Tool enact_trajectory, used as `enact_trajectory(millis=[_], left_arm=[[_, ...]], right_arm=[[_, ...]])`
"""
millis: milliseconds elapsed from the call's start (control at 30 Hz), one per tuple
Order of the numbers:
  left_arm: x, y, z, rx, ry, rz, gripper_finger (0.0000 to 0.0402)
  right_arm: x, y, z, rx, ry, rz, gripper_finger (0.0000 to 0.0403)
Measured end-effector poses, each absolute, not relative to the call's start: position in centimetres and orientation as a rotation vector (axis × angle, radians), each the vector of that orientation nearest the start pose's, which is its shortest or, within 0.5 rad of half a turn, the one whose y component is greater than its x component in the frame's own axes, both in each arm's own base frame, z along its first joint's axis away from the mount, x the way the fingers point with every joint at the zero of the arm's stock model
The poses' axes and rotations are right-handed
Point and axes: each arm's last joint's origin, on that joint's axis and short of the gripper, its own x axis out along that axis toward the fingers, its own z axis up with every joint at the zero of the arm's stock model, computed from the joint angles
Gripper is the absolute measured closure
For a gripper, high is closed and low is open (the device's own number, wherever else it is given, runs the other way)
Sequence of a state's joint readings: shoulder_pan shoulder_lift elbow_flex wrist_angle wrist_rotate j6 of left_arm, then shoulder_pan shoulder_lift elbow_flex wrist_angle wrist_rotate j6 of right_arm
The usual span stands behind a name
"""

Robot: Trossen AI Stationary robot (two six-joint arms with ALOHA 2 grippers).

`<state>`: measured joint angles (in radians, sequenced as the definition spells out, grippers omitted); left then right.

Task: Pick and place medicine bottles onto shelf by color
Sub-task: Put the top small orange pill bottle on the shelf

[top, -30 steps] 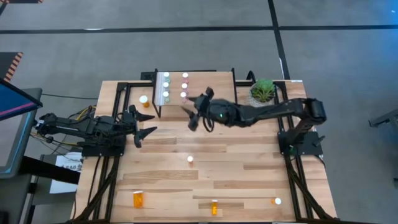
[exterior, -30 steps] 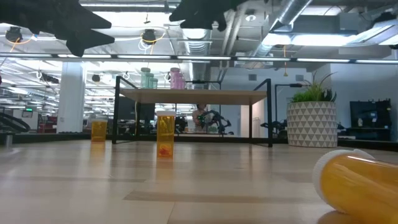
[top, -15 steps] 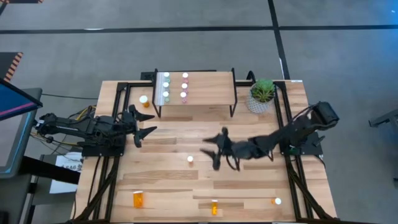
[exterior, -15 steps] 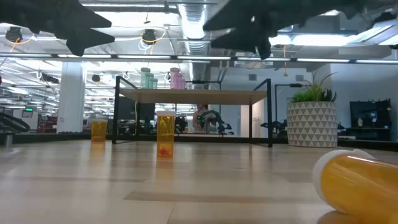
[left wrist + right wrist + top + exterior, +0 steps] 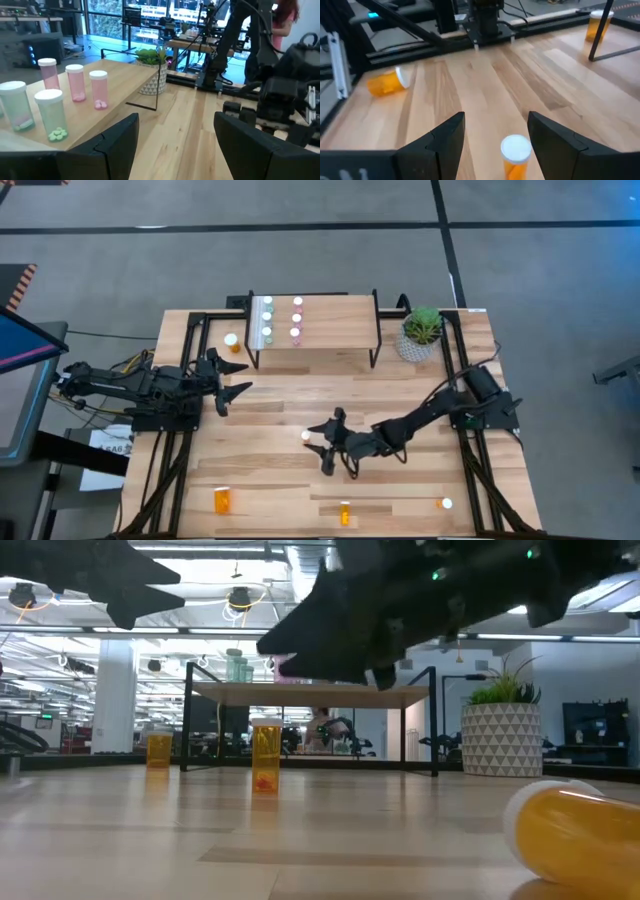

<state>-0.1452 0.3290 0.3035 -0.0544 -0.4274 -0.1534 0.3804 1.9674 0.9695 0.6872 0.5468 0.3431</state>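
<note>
Mid-table, the right gripper (image 5: 322, 442) hangs spread wide over a small orange bottle (image 5: 306, 436).
Seen from its wrist, that upright white-capped bottle (image 5: 515, 156) stands between the two fingers (image 5: 442, 137), untouched. The shelf (image 5: 330, 330) carries green and pink bottles (image 5: 281, 318); the left gripper (image 5: 228, 378) waits, jaws apart, near the shelf's left end.

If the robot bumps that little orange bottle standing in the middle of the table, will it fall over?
Probably. The orange bottle stands upright, taller than wide, so a sideways nudge from the open right pincer could tip it. Once down, its round body would likely roll, like the bottle on its side nearby.
</note>
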Motion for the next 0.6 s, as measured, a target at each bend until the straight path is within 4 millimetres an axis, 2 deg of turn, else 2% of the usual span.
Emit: enact_trajectory(millis=[100, 333, 467, 600], left_arm=[[11.1, -0.4, 23.4, -0.133, 0.064, 0.288, 0.0156], [11.1, -0.4, 23.4, -0.133, 0.064, 0.287, 0.0156], [11.1, -0.4, 23.4, -0.131, 0.064, 0.287, 0.0156], [11.1, -0.4, 23.4, -0.128, 0.064, 0.287, 0.0156]], right_arm=[[37.6, 12.8, 13.4, 0.213, 0.271, -0.232, 0.0163], [37.8, 11.7, 13.0, 0.248, 0.316, -0.249, 0.0163], [37.8, 11.9, 13.0, 0.260, 0.326, -0.212, 0.0163], [38.1, 12.0, 11.9, 0.247, 0.357, -0.211, 0.0163]])
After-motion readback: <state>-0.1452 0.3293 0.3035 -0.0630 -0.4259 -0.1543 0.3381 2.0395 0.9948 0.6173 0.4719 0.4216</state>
